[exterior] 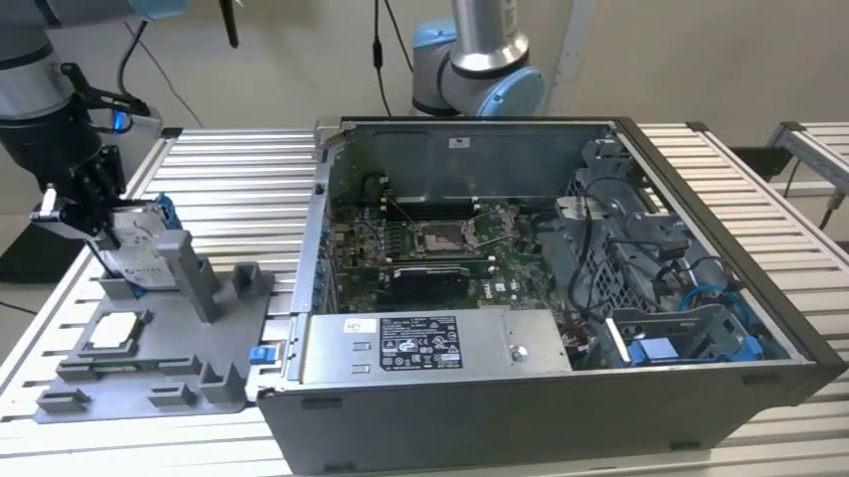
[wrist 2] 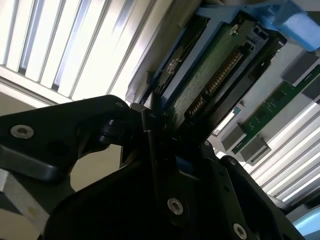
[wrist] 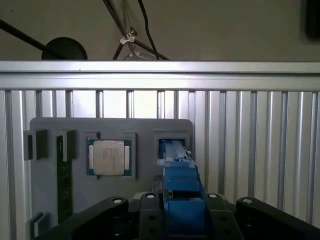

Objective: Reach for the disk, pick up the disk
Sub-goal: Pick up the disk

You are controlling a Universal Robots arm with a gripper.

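The disk (exterior: 138,242) stands upright on its edge over the grey fixture plate (exterior: 159,373) at the exterior view's left, its white label and blue frame showing. My gripper (exterior: 117,231) is shut on its upper part. In the first wrist view the disk's blue frame (wrist: 182,190) sits between my fingers, its far end at the plate's slot. The second wrist view shows the disk's green circuit board (wrist 2: 212,75) clamped at my gripper (wrist 2: 160,120). Whether the disk still touches the slot I cannot tell.
A square silver chip (exterior: 117,328) (wrist: 108,157) and a green memory stick (wrist: 63,182) lie on the fixture plate (wrist: 140,130). An open computer case (exterior: 743,298) with a grey power supply box (exterior: 438,343) sits at the exterior view's right. A second arm's base (exterior: 478,70) stands behind it.
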